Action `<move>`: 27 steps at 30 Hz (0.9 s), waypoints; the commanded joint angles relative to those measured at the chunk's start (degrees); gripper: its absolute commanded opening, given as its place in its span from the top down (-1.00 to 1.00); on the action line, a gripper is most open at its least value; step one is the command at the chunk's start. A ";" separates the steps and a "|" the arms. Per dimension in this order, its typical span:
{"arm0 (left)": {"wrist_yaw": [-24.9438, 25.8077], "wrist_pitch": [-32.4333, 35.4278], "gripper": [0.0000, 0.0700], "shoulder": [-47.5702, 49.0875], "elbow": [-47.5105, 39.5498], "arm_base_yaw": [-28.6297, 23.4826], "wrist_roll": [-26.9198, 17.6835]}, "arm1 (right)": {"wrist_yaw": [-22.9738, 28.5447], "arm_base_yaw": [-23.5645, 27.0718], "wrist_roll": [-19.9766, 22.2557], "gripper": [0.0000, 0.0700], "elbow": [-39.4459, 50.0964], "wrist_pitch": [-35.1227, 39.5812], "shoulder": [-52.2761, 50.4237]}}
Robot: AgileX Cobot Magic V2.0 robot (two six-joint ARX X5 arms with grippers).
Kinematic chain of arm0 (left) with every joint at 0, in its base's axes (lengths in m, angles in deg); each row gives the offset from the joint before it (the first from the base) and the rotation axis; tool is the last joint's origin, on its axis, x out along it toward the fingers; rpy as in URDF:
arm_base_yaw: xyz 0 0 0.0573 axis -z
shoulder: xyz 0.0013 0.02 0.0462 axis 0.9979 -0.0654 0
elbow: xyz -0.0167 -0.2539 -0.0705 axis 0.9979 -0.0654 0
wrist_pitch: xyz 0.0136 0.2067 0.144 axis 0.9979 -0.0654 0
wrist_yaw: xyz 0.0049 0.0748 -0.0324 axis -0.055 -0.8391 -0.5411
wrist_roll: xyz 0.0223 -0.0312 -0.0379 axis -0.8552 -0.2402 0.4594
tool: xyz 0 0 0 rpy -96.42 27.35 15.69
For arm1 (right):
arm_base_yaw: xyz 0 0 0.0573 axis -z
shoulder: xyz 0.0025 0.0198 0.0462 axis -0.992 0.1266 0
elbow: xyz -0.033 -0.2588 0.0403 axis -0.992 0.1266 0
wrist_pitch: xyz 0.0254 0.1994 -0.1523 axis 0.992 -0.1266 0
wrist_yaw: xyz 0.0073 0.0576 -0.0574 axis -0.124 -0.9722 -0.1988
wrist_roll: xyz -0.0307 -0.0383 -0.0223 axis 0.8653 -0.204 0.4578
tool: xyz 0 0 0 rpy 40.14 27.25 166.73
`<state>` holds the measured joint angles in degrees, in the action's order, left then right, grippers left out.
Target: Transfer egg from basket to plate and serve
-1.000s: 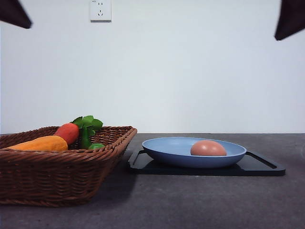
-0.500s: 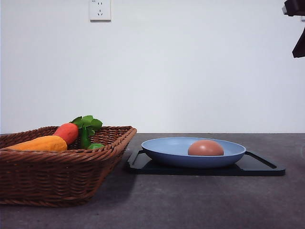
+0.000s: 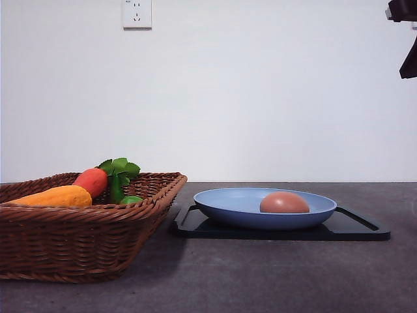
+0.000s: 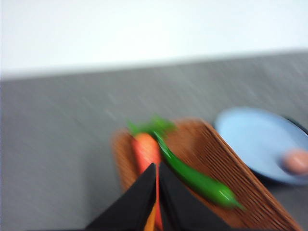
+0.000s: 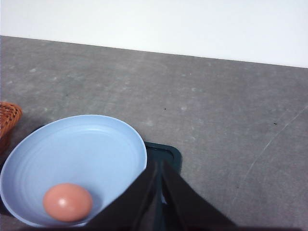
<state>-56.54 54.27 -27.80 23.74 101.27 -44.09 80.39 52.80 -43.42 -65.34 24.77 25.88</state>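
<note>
The brown-pink egg (image 3: pixel 284 203) lies in the light-blue plate (image 3: pixel 228 202), right of its centre. The plate rests on a black tray, to the right of the wicker basket (image 3: pixel 78 241). My right gripper (image 5: pixel 159 162) hangs high over the plate's rim (image 5: pixel 86 144), its fingers closed tip to tip with nothing between them; the egg (image 5: pixel 68 202) lies apart from it in the plate. My left gripper (image 4: pixel 156 165) is also shut and empty, high over the basket (image 4: pixel 202 154) in a blurred view. The plate (image 4: pixel 255 139) and egg (image 4: pixel 294 161) show beyond it.
The basket holds an orange vegetable (image 3: pixel 55 196), a red carrot-like one with green leaves (image 3: pixel 92 181) and a long green pepper (image 4: pixel 199 180). The black tray (image 3: pixel 355 228) sticks out past the plate. Part of my right arm (image 3: pixel 407 39) shows at the top right. Grey tabletop surrounds everything.
The egg rocked slightly left and back in the plate. The dark left arm part left the front view's top left corner, and the right arm part shifted at the top right.
</note>
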 commanded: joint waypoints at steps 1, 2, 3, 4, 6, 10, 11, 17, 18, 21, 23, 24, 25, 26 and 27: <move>-0.10 1.86 1.00 2.27 -1.16 -3.32 -3.53 | 0.26 -0.26 -0.98 1.00 -0.59 0.70 0.35; -0.10 3.33 1.00 3.83 -2.24 -5.64 -3.55 | 0.24 -0.26 -0.98 1.00 -0.59 0.72 0.35; -0.10 5.07 1.00 5.15 -3.46 -7.71 -3.60 | 0.24 -0.26 -0.98 1.00 -0.59 0.72 0.37; -0.10 6.72 1.00 6.29 -4.73 -9.52 -3.68 | 0.24 -0.26 -0.98 1.00 -0.59 0.72 0.37; -0.01 9.67 1.00 8.59 -7.90 -12.96 -3.52 | 0.24 -0.26 -0.98 1.00 -0.59 0.72 0.35; 0.01 11.07 1.00 12.08 -14.24 -17.13 -1.79 | 0.26 -0.26 -0.98 1.00 -0.59 0.72 0.35; 0.01 11.25 1.00 12.15 -15.61 -17.61 -1.75 | 0.26 -0.26 -0.98 1.00 -0.59 0.72 0.37; 0.01 11.74 1.00 12.15 -22.56 -18.29 -0.88 | 0.24 -0.26 -0.98 1.00 -0.59 0.73 0.37; 0.01 11.74 1.00 12.15 -23.37 -18.29 -0.57 | 0.24 -0.26 -0.98 1.00 -0.59 0.74 0.35; 0.01 12.23 1.00 12.15 -25.71 -18.29 1.64 | 0.24 -0.26 -0.98 1.00 -0.59 0.74 0.37; 0.01 12.06 1.00 12.15 -26.98 -18.29 3.24 | 0.24 -0.26 -0.98 1.00 -0.59 0.74 0.35; 0.01 12.07 1.00 12.15 -27.50 -18.29 4.24 | 0.24 -0.26 -0.98 1.00 -0.59 0.74 0.37; 0.01 12.07 1.00 12.15 -27.99 -18.29 5.31 | 0.24 -0.26 -0.98 1.00 -0.59 0.74 0.37; 0.01 12.09 1.00 12.15 -28.48 -18.29 6.02 | 0.24 -0.26 -0.98 1.00 -0.59 0.74 0.37; 0.01 12.36 1.00 12.15 -28.66 -18.29 6.24 | 0.24 -0.26 -0.98 1.00 -0.59 0.74 0.37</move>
<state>-56.61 67.34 -15.74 -3.55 83.11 -39.86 80.39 52.80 -43.42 -65.34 24.92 25.95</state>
